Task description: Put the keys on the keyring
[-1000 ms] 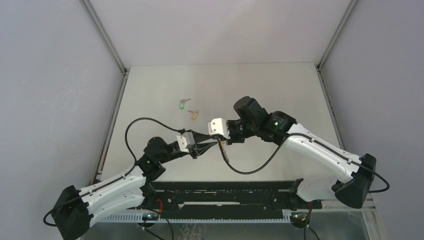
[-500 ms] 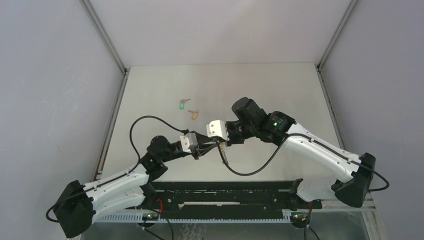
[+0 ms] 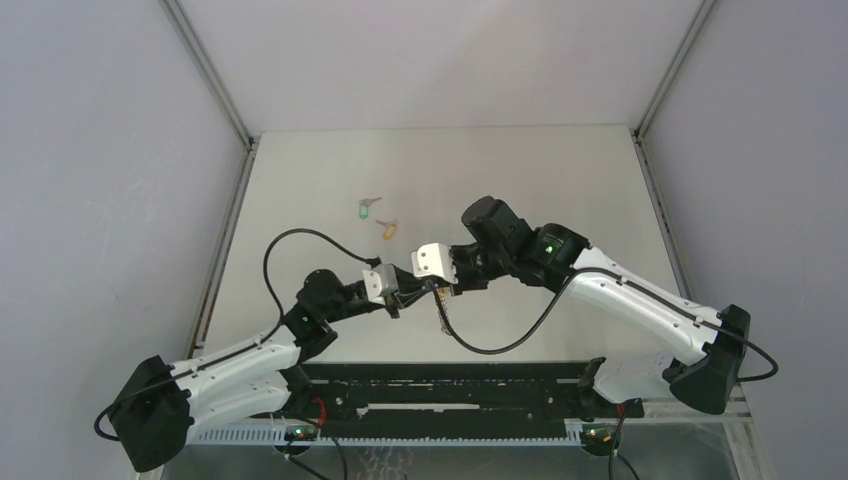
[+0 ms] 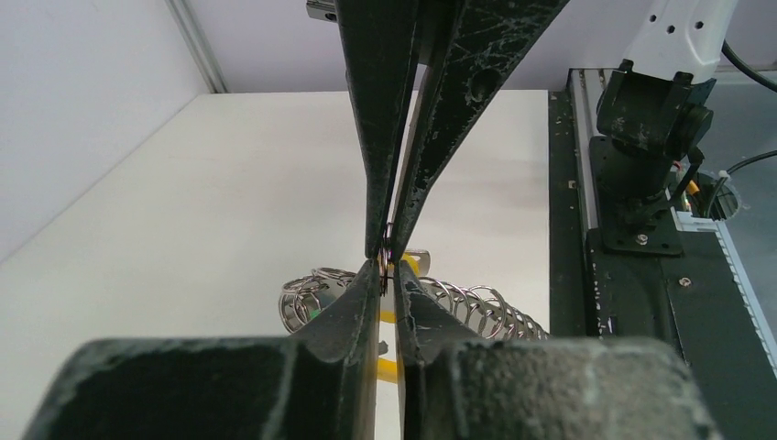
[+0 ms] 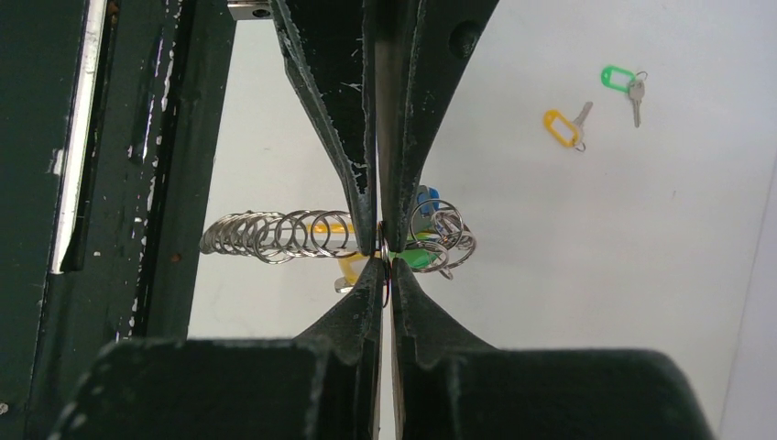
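The left gripper (image 4: 388, 275) has edged right to meet the right gripper (image 5: 385, 270) tip to tip. Its jaws have narrowed to a slit around a loop of the keyring (image 5: 275, 240), mid-table, but I cannot tell whether it grips yet. The right gripper is clenched on that keyring. A handover looks about to finish. Two keys (image 5: 561, 126) lie farther off, slightly left. There is no legible writing.

Left end effector (image 4: 388, 272) has its tips at the keyring (image 4: 467, 307).
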